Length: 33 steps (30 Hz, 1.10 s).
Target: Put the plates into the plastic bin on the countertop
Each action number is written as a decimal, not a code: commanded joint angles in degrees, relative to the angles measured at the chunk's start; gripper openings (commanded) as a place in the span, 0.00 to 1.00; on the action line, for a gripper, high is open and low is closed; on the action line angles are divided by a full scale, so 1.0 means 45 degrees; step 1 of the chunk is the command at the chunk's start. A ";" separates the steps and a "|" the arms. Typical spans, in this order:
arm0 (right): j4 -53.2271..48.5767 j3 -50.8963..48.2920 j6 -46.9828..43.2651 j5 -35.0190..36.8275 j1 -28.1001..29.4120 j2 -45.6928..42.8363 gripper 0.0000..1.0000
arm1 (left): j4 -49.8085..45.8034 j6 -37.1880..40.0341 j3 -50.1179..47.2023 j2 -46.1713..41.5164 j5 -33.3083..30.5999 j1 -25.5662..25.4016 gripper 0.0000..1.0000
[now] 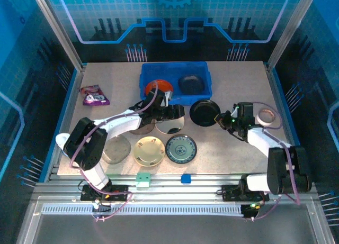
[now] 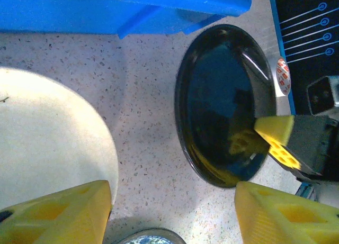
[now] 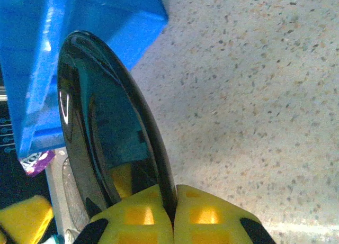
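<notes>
Black plate (image 3: 106, 122) gripped at its rim
Right gripper (image 3: 172, 217) clamps it; left gripper (image 2: 172, 209) hangs wide, holding nothing. Next, likely: hand it over to the left gripper.

You're looking at a black plate (image 2: 222, 106) with a glossy, mirror-like glaze, a plastic bin (image 2: 122, 11) of smooth, faintly shiny blue plastic, a matt, speckled, stone-look countertop (image 2: 148, 127), and yellow finger pads (image 2: 58, 212) of dull moulded plastic.

The plastic bin (image 1: 172, 74) at the countertop's (image 1: 238, 148) far edge holds two plates (image 1: 191, 84); another plate (image 1: 204, 113) is just before its right corner.
</notes>
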 commanded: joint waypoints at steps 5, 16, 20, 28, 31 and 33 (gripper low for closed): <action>-0.2172 0.0790 -0.0762 -0.0611 0.1069 -0.1166 0.00 | 0.0853 0.0121 0.0542 0.0317 0.0594 0.0113 0.65; -0.0450 0.1183 -0.0162 -0.0875 0.2529 -0.0977 0.00 | 0.1138 -0.0270 0.0562 0.0649 0.0875 0.0266 0.51; -0.0142 0.1311 -0.0138 -0.0759 0.2691 -0.0844 0.00 | 0.1245 -0.0595 0.0637 0.0640 0.1175 0.0458 0.25; 0.0061 0.1615 -0.0436 -0.0459 0.2719 -0.0619 0.28 | 0.2677 -0.1950 -0.0359 0.0122 0.2558 0.0891 0.00; 0.0257 0.1843 -0.0443 -0.0333 0.2739 -0.0371 0.20 | 0.3250 -0.2209 -0.0900 -0.0296 0.2680 0.0912 0.00; 0.0275 0.2068 -0.0375 -0.0272 0.2773 -0.0062 0.04 | 0.3282 -0.2162 -0.1113 -0.0503 0.2601 0.0915 0.00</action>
